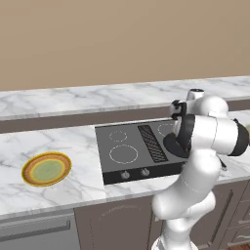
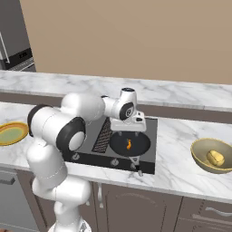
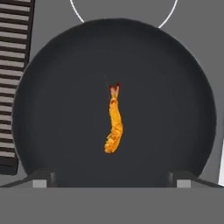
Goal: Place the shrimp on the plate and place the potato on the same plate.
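The shrimp (image 3: 113,124), a thin curved orange piece, lies in the middle of a black pan (image 3: 57,100) on the cooktop. It also shows as an orange speck, the shrimp (image 2: 128,144), in the pan (image 2: 138,147). My gripper (image 3: 113,180) hovers straight above it, open, its fingertips (image 3: 43,179) far apart with nothing between them. From the right base my gripper (image 2: 128,127) hangs just over the pan. The potato (image 2: 216,157), a pale yellow lump, sits in a tan bowl (image 2: 199,156) at the right. The plate (image 1: 46,169), green-centred with a golden rim, lies far left; the plate (image 2: 11,133) is also at the left edge there.
A dark cooktop (image 1: 127,146) with ring markings and a ribbed centre strip (image 3: 13,65) is set into the marble counter (image 1: 58,141). Control knobs (image 2: 115,161) line its front edge. A raised marble ledge (image 2: 181,93) runs along the back. The pan's handle (image 2: 137,168) points toward the counter's front.
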You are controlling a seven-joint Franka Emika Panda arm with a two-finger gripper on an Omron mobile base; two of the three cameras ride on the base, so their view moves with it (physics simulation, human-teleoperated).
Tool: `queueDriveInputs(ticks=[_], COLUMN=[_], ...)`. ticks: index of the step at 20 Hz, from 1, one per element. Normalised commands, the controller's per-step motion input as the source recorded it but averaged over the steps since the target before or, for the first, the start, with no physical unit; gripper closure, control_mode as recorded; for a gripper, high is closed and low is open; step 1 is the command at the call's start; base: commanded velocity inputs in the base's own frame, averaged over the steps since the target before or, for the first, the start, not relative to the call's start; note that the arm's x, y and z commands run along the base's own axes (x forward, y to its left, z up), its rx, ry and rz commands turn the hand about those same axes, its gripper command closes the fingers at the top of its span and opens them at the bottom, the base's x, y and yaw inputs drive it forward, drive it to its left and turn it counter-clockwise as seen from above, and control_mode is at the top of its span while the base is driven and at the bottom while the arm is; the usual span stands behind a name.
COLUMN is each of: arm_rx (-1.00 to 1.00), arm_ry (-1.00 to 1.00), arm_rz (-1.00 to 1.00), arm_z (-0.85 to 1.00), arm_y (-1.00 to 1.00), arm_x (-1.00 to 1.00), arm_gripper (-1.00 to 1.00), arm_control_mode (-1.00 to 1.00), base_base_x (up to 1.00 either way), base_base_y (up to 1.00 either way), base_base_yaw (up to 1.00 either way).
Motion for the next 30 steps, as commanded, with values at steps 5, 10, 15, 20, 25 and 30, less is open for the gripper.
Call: queueDriveInputs(ticks=[5, 10, 15, 20, 25, 30], arm_rx=[0.01, 0.00, 0.00, 0.02, 0.01, 0.01], arm_ry=[0.00, 0.00, 0.00, 0.00, 0.00, 0.00], arm_rz=[0.00, 0.01, 0.00, 0.00, 0.00, 0.00], arm_z=[-0.44, -0.53, -0.47, -0.27, -0.21, -0.18], arm_y=[0.00, 0.00, 0.00, -0.03, -0.04, 0.00], arm_x=[0.10, 0.08, 0.00, 0.00, 0.01, 0.00], arm_gripper=[-1.00, -1.00, -1.00, -1.00, -1.00, 1.00], arm_control_mode=[-1.00, -1.00, -1.00, -1.00, -1.00, -1.00], base_base_x=[0.00, 0.00, 0.00, 0.00, 0.00, 0.00], base_base_y=[0.00, 0.00, 0.00, 0.00, 0.00, 0.00], base_base_yaw=[0.00, 0.00, 0.00, 0.00, 0.00, 0.00])
